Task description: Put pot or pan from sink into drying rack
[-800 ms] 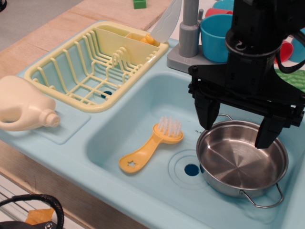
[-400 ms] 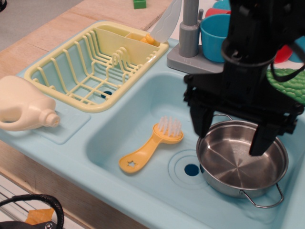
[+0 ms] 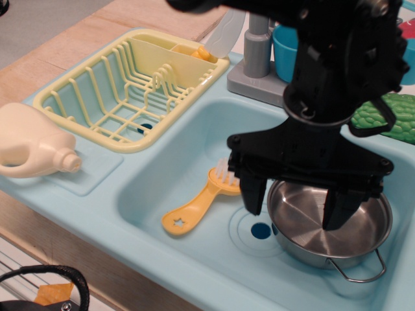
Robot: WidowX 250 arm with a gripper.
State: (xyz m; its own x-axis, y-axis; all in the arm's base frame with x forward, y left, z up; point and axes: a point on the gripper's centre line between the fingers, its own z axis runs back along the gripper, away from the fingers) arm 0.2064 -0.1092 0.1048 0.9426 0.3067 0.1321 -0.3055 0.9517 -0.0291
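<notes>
A shallow shiny steel pot (image 3: 350,243) with thin wire loop handles sits in the right part of the light-blue sink (image 3: 194,142), beside the round drain hole (image 3: 260,230). My black gripper (image 3: 295,210) is open. It hangs low over the pot's left side: one finger is outside the left rim over the drain area, the other is over the pot's inside. It holds nothing. The pale-yellow drying rack (image 3: 84,103) stands at the back left of the sink, with nothing among its dividers. A small yellow thing lies in its side compartment.
A yellow dish brush (image 3: 198,207) lies in the sink left of the gripper. A grey faucet base (image 3: 256,65) and a blue cup (image 3: 288,48) stand behind the sink. A cream jug (image 3: 32,142) lies at the left. A green bumpy thing (image 3: 403,107) is at the right.
My gripper has moved left and down toward the pot's left rim, still open. The pot, brush and rack have not moved.
</notes>
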